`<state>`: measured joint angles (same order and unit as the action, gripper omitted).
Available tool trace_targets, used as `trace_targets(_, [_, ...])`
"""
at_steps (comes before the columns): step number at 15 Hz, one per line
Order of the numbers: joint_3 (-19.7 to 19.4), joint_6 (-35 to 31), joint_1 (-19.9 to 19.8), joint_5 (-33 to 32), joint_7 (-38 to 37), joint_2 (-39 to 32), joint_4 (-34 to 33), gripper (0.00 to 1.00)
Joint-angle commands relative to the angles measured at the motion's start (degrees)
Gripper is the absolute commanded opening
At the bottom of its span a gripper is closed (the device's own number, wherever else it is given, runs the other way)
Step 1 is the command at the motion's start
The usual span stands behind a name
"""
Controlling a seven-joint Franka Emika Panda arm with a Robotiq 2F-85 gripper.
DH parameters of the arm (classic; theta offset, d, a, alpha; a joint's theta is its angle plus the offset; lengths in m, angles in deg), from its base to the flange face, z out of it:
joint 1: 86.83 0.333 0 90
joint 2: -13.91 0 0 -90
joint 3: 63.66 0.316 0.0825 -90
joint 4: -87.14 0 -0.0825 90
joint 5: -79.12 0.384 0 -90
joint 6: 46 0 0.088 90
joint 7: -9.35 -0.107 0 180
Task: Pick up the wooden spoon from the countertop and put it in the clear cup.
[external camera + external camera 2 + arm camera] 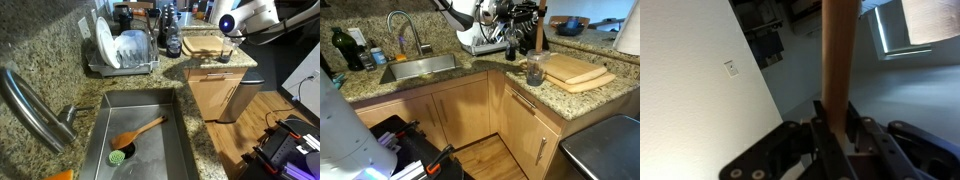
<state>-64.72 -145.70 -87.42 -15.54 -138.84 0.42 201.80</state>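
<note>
My gripper (840, 128) is shut on the light-brown handle of the wooden spoon (838, 50), which stands straight up out of the jaws in the wrist view. In both exterior views the gripper (527, 20) (226, 27) hangs above the clear cup (535, 68) (224, 55). The cup stands on the granite countertop (440, 82) next to the cutting board. The spoon (539, 32) hangs about upright over the cup. I cannot tell whether its tip is inside the cup.
A wooden cutting board (578, 70) lies beside the cup. A bigger orange-brown spoon (140, 130) and a green scrubber (118, 155) lie in the sink (175, 140). A dish rack (120, 50) and dark bottles (172, 35) stand behind. The tap (405, 25) is at the sink.
</note>
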Motion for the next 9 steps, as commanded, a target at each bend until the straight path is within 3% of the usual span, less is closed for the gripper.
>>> trace_targets(1, [0.35,1.17,-0.37,-0.2,0.05,-0.44,-0.05,0.22])
trace_targets(3, [0.25,1.61,-0.41,-0.47,0.05,-1.06,-0.09,0.22])
trace_targets(4, [0.24,1.69,-0.41,-0.49,0.05,-1.1,-0.1,0.06])
trace_targets(9, [0.61,2.74,-0.01,0.43,4.12,-2.93,-1.74,0.06])
